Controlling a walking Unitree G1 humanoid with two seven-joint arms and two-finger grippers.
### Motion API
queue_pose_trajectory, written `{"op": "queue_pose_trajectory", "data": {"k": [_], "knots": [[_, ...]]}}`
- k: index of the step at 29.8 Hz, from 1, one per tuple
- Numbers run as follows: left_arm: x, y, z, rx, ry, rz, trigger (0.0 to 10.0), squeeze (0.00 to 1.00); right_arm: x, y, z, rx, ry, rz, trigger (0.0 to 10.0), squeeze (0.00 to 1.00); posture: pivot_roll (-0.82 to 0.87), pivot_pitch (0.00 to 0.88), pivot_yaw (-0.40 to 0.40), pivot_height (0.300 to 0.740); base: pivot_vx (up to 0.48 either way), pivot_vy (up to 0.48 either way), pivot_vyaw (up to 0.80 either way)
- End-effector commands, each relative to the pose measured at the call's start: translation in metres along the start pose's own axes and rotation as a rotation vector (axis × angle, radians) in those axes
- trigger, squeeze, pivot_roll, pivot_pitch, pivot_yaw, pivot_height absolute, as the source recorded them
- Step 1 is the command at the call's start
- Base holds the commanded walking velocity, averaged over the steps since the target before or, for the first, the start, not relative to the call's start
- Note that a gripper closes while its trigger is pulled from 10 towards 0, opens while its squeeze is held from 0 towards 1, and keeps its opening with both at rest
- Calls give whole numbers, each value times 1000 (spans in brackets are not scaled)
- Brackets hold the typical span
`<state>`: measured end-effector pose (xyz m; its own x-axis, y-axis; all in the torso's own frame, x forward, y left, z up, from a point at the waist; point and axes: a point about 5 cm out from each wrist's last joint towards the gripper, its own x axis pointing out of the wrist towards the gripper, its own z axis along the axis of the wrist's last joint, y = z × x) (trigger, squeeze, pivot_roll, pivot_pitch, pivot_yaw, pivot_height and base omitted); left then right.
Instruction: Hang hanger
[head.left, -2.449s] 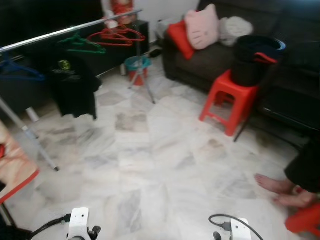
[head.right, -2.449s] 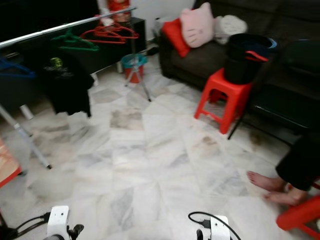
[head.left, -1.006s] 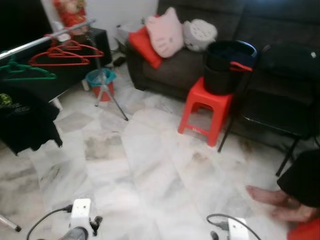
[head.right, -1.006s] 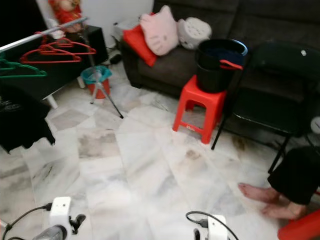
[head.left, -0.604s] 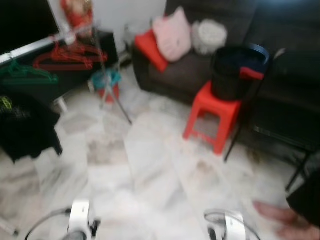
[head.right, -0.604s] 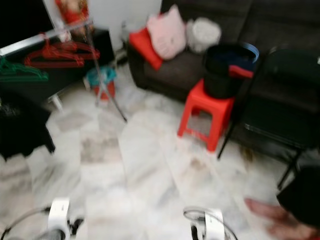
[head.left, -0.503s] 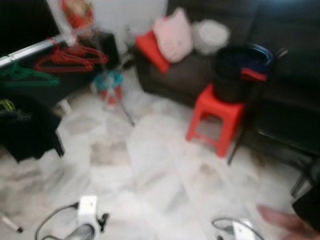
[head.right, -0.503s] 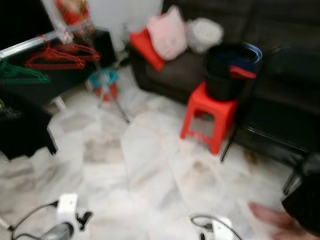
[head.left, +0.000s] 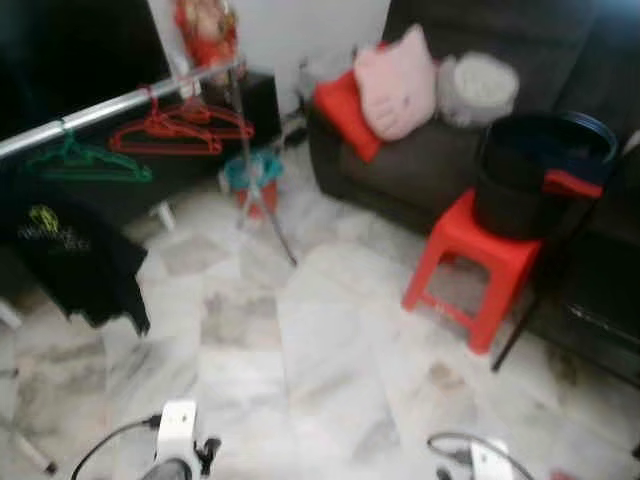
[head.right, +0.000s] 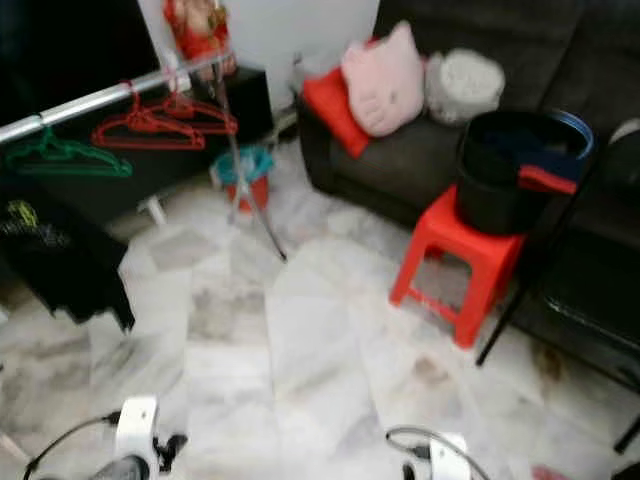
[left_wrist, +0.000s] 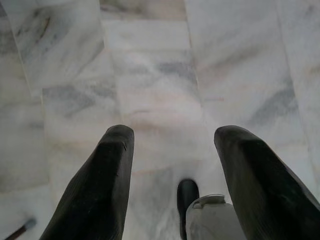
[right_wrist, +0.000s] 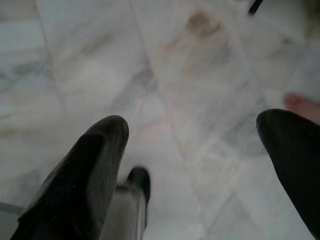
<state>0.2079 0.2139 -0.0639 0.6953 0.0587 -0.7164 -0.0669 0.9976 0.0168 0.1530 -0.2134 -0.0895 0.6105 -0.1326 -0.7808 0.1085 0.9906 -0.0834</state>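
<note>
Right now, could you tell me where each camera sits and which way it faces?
Left eye, head: looks down at the clothes rail, red stool and sofa.
Right eye: shares that scene, slightly shifted.
Left wrist: looks down between the left gripper fingers, open, at marble floor.
Right wrist: right gripper, open, same floor.

red-trimmed dark blue cloth | fabric | hanging over black bucket (head.left: 530, 165) rim | atop red stool (head.left: 478, 262)

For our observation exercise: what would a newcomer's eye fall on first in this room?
The bright red stool stands out on the pale marble floor, carrying a black bucket before the dark sofa. To the robot's left, red hangers and a green hanger hang on a silver rail.
</note>
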Motion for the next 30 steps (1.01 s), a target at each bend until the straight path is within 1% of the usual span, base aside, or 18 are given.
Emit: {"op": "queue_pose_trajectory", "data": {"k": [1,17,26,30], "knots": [[-2,10,-4,8,20,26,10000,0,1,11,2,13,-3,27,10000,0,42,0,14,740,300,0,0],[-2,9,-4,11,25,23,10000,0,1,13,-1,22,5,26,10000,0,41,0,16,740,297,0,0],[-1,7,-3,14,24,16,10000,0,1,14,-1,17,10,30,10000,0,41,0,18,740,296,0,-715],[-1,7,-2,13,23,16,10000,0,1,14,0,20,0,29,10000,0,41,0,17,740,299,0,0]]}}
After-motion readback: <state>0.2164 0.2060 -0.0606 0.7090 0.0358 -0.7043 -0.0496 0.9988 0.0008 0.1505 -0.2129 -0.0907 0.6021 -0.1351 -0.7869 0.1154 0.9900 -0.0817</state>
